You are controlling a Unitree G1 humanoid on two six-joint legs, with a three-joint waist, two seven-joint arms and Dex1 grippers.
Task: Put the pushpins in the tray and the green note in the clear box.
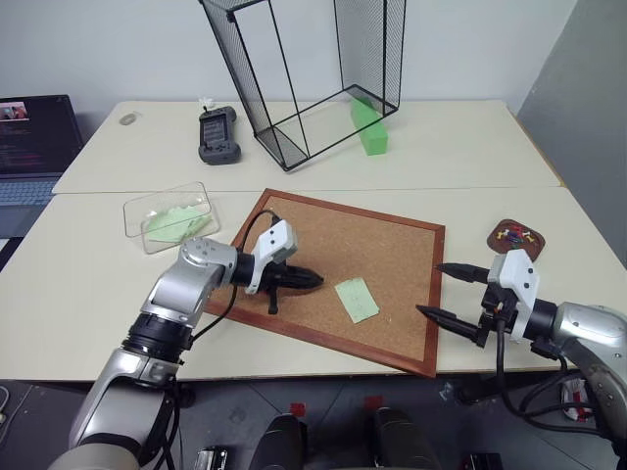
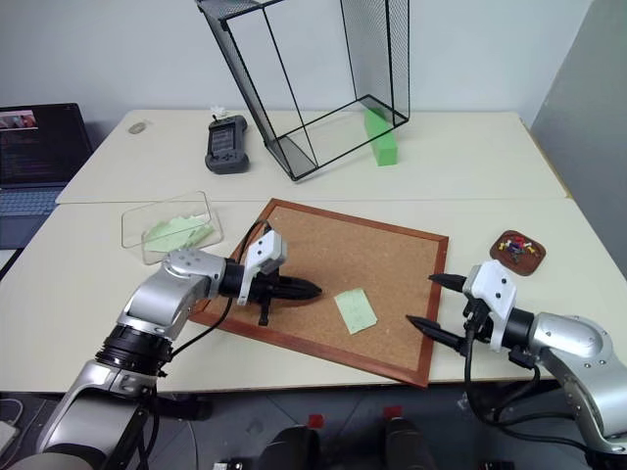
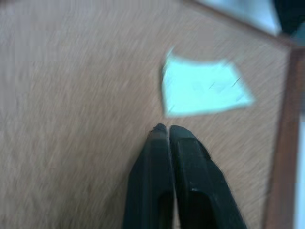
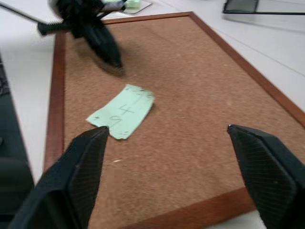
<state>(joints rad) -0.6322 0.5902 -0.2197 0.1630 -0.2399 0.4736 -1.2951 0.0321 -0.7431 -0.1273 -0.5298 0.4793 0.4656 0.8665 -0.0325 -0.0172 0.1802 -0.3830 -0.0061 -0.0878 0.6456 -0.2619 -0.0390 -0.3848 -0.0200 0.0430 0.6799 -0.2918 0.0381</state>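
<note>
The green note [image 1: 357,299] lies flat on the corkboard [image 1: 382,240], with pencil marks on it. My left gripper [image 1: 312,280] hovers over the board just left of the note, its fingers [image 3: 183,157] pressed together with nothing between them. At the board's right edge my right gripper [image 1: 433,290] stands wide open and empty, pointing at the note [image 4: 123,112]. The small dark brown tray [image 1: 496,239] sits on the table to the right of the board and holds pushpins [image 1: 515,235] with red and blue heads. The clear box [image 1: 137,211] stands left of the board with pale green paper inside.
A tall black wire-mesh basket [image 1: 313,78] is tilted at the back, with a bright green block [image 1: 369,127] at its foot. A dark handheld device [image 1: 217,134] lies back left. A laptop [image 1: 34,147] sits at the far left edge.
</note>
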